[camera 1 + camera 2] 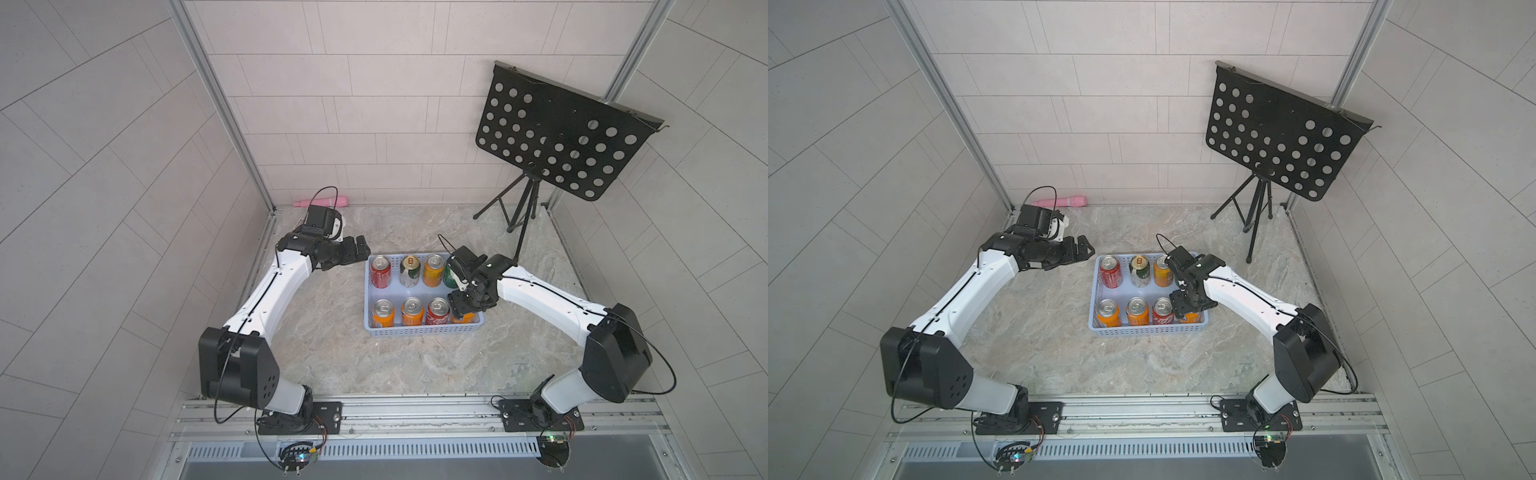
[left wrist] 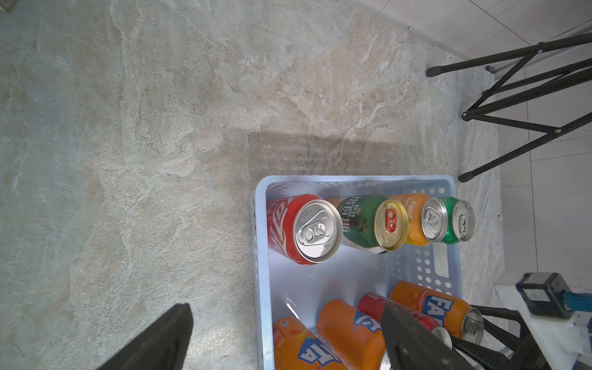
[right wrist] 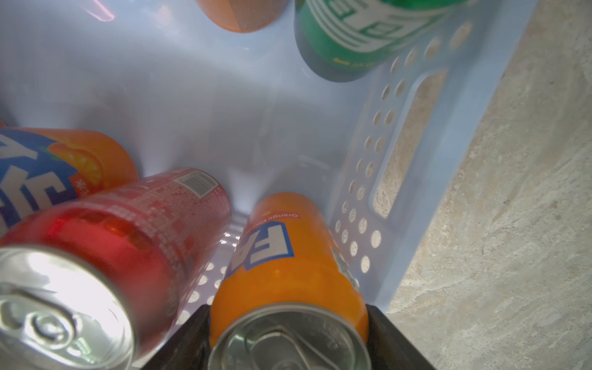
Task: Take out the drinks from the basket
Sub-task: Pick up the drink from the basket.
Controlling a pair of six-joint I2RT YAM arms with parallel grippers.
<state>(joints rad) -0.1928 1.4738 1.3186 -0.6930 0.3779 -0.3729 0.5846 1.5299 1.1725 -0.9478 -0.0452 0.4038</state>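
Note:
The light-blue basket (image 1: 424, 331) (image 1: 1146, 331) sits mid-table with several drinks standing in two rows. The back row has a red can (image 1: 380, 271), a white-and-green can with a gold top (image 1: 410, 271), an orange can (image 1: 433, 271) and a green can (image 2: 456, 221), which my right arm partly hides in the top views. In front stand three orange cans (image 1: 383, 314) and a red can (image 1: 437, 311). My right gripper (image 1: 463, 306) (image 3: 288, 336) is shut on the orange can (image 3: 288, 256) in the basket's front right corner. My left gripper (image 1: 359, 249) (image 2: 285, 339) hangs open beside the far left corner, holding nothing.
A black perforated music stand (image 1: 557, 133) on a tripod (image 1: 519, 208) stands at the back right, its legs close to the basket. A pink object (image 1: 322, 202) lies against the back wall on the left. Walls close in the table on three sides.

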